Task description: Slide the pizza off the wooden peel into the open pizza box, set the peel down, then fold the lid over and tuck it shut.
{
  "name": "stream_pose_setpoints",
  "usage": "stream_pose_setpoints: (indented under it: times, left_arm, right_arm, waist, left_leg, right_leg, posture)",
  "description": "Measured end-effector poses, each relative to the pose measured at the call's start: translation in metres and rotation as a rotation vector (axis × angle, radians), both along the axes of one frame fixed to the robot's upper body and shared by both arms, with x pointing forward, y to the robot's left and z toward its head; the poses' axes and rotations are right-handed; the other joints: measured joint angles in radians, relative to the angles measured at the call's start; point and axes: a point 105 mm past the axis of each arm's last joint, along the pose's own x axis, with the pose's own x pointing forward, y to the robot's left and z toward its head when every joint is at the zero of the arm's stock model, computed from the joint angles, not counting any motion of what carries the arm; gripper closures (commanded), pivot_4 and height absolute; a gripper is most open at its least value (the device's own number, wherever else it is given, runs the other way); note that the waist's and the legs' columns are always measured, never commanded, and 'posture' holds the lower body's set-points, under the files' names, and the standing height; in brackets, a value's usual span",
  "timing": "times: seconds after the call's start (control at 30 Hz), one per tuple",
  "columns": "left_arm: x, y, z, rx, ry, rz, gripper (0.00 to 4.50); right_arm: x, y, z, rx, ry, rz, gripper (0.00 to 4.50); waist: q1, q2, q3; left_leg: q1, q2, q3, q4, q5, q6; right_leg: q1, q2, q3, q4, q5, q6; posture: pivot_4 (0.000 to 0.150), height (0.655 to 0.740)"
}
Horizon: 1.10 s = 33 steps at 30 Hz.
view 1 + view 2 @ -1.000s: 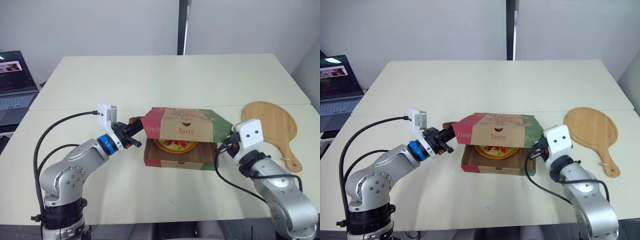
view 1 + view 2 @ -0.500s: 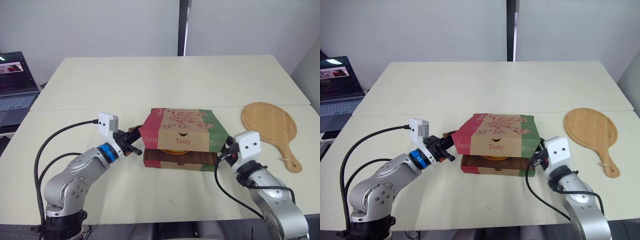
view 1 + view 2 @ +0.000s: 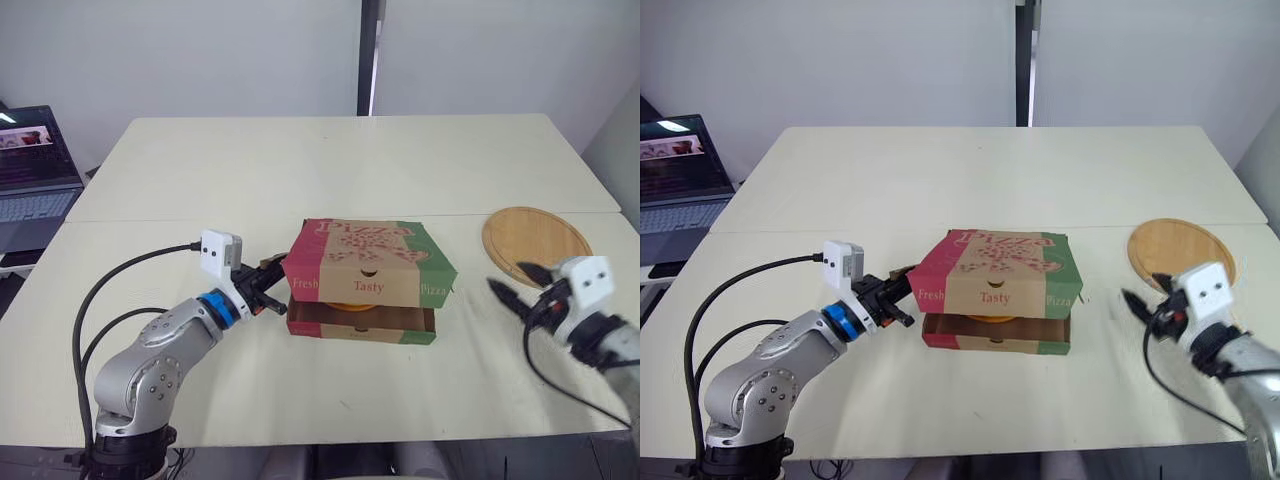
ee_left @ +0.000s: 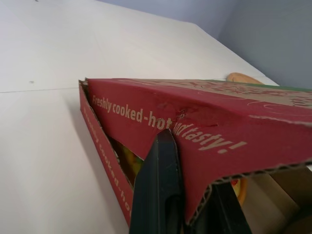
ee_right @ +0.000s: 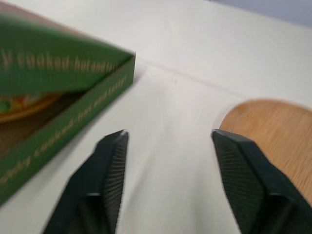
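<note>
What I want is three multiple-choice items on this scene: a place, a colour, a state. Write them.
1. Where does the wooden peel lie? A. On the table, right of the pizza box. B. Inside the box. C. Atop the box.
2. What colour is the lid flap in the left claw? A. Green. B. Red. C. Blue.
3. How is the right claw? A. Shut on the lid. B. Open, off the box. C. Shut on the peel.
Key: 1 A, it lies flat beside the box; 2 B, red card in its grip; 3 B, jaws apart over bare table.
</note>
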Motion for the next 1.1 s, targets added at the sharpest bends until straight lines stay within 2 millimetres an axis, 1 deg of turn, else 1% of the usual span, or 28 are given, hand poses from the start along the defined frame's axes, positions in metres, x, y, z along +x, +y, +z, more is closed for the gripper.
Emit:
stream_pose_setpoints:
  times: [0.1,0.13,0.2,0.3,0.4,0.43,0.5,0.6,0.67,0.73,0.83,0.9,0.97,1.03,1.1]
  left_arm:
    - [0.000,-0.001,0.000,0.003,-0.003,-0.003,4.50]
    - [0.000,-0.001,0.000,0.004,-0.006,-0.004,4.50]
    - [0.000,-0.001,0.000,0.005,-0.008,-0.007,4.50]
    - [0.001,-0.001,0.001,0.012,-0.014,-0.004,4.50]
    - [-0.001,-0.002,0.001,-0.003,-0.008,-0.016,4.50]
    - [-0.003,-0.002,-0.001,-0.007,0.005,-0.029,4.31]
    - [-0.008,-0.001,-0.005,0.010,0.039,-0.063,3.88]
    - [-0.014,0.002,-0.007,0.031,0.073,-0.115,2.99]
    - [-0.017,0.008,-0.001,0.043,0.076,-0.149,2.30]
    - [-0.020,0.017,0.007,0.092,0.080,-0.192,1.67]
    - [-0.026,0.037,0.021,0.150,0.153,-0.282,0.73]
    - [-0.027,0.053,0.032,0.144,0.211,-0.315,0.73]
    - [-0.020,0.064,0.049,0.117,0.190,-0.305,0.73]
    - [-0.010,0.066,0.073,0.091,0.112,-0.304,0.73]
    - [-0.004,0.060,0.092,0.075,0.053,-0.342,1.13]
  right_arm:
    - [0.013,0.016,0.030,-0.001,-0.048,0.092,3.54]
    - [0.016,0.024,0.035,-0.003,-0.048,0.128,3.89]
    - [0.019,0.042,0.035,-0.019,-0.023,0.206,4.48]
    - [0.019,0.065,0.026,-0.033,0.036,0.310,4.48]
    - [0.016,0.080,0.022,-0.043,0.063,0.383,4.48]
    - [0.016,0.082,0.022,-0.050,0.069,0.398,4.50]
    - [0.015,0.084,0.020,-0.061,0.079,0.411,4.50]
    - [0.016,0.085,0.017,-0.076,0.087,0.417,4.50]
    - [0.016,0.086,0.016,-0.078,0.087,0.425,4.50]
    - [0.016,0.086,0.016,-0.080,0.085,0.428,4.50]
    - [0.017,0.085,0.015,-0.088,0.081,0.423,4.50]
    - [0.019,0.083,0.015,-0.092,0.079,0.416,4.50]
    - [0.019,0.082,0.014,-0.098,0.077,0.414,4.50]
    - [0.019,0.083,0.013,-0.098,0.085,0.423,4.50]
    - [0.019,0.084,0.011,-0.099,0.089,0.428,4.50]
  waist:
    - [0.002,0.000,0.000]
    - [0.002,0.000,0.000]
    - [0.004,0.000,0.000]
    - [0.006,-0.001,0.000]
    - [0.009,-0.001,0.000]
    - [0.010,-0.001,0.000]
    - [0.012,-0.001,0.000]
    - [0.013,-0.001,0.000]
    - [0.016,-0.001,0.001]
    - [0.018,-0.002,0.001]
    - [0.017,-0.001,0.001]
    - [0.012,-0.001,0.003]
    - [0.012,-0.001,0.003]
    - [0.015,-0.002,0.004]
    - [0.016,-0.002,0.004]
  left_leg:
    - [0.000,0.000,0.000,0.000,0.000,0.000]
    - [-0.001,0.000,-0.001,0.000,0.000,0.000]
    - [-0.001,0.000,-0.001,0.001,0.000,0.000]
    - [-0.002,0.000,-0.001,0.001,0.000,0.000]
    - [-0.002,0.000,-0.001,0.001,0.000,0.000]
    - [-0.002,0.000,-0.001,0.001,0.000,0.000]
    - [-0.002,0.000,-0.001,0.001,0.000,0.000]
    - [-0.002,0.000,-0.001,0.001,0.000,0.000]
    - [-0.002,0.000,-0.002,0.001,0.000,0.000]
    - [-0.003,0.001,-0.002,0.001,0.000,0.000]
    - [-0.002,0.000,-0.002,0.001,0.000,0.000]
    - [-0.003,0.000,-0.002,0.001,0.000,0.000]
    - [-0.003,0.000,-0.003,0.001,0.000,0.000]
    - [-0.003,0.000,-0.004,0.001,0.000,0.000]
    - [-0.003,0.000,-0.004,0.001,0.000,0.000]
  right_leg:
    - [0.000,0.000,0.000,0.000,0.000,0.000]
    - [0.000,0.000,-0.001,0.000,0.000,0.000]
    - [0.000,-0.001,-0.001,-0.001,0.000,0.000]
    - [0.000,-0.001,-0.001,0.000,0.000,0.000]
    - [-0.001,-0.001,-0.001,0.000,0.000,0.000]
    - [-0.001,-0.001,-0.001,0.000,0.000,0.000]
    - [-0.001,-0.001,-0.002,0.000,0.000,0.000]
    - [-0.001,-0.001,-0.002,0.000,0.000,0.000]
    - [-0.001,-0.001,-0.002,0.000,0.000,0.000]
    - [-0.001,0.000,-0.004,0.000,0.000,0.000]
    - [-0.001,0.000,-0.003,0.000,0.000,0.000]
    - [-0.001,0.000,-0.004,0.000,0.000,0.000]
    - [-0.001,0.000,-0.005,0.000,0.000,0.000]
    - [-0.001,0.000,-0.005,0.000,0.000,0.000]
    - [-0.001,-0.001,-0.005,0.000,0.000,0.000]
  posture:
    - [0.150,0.7400]
    - [0.150,0.7400]
    - [0.150,0.7400]
    - [0.150,0.7400]
    - [0.150,0.7400]
    - [0.150,0.7400]
    - [0.150,0.7400]
    - [0.150,0.7400]
    - [0.150,0.7400]
    - [0.150,0.7400]
    - [0.150,0.7400]
    - [0.150,0.7400]
    - [0.150,0.7400]
    - [0.150,0.7400]
    - [0.150,0.7400]
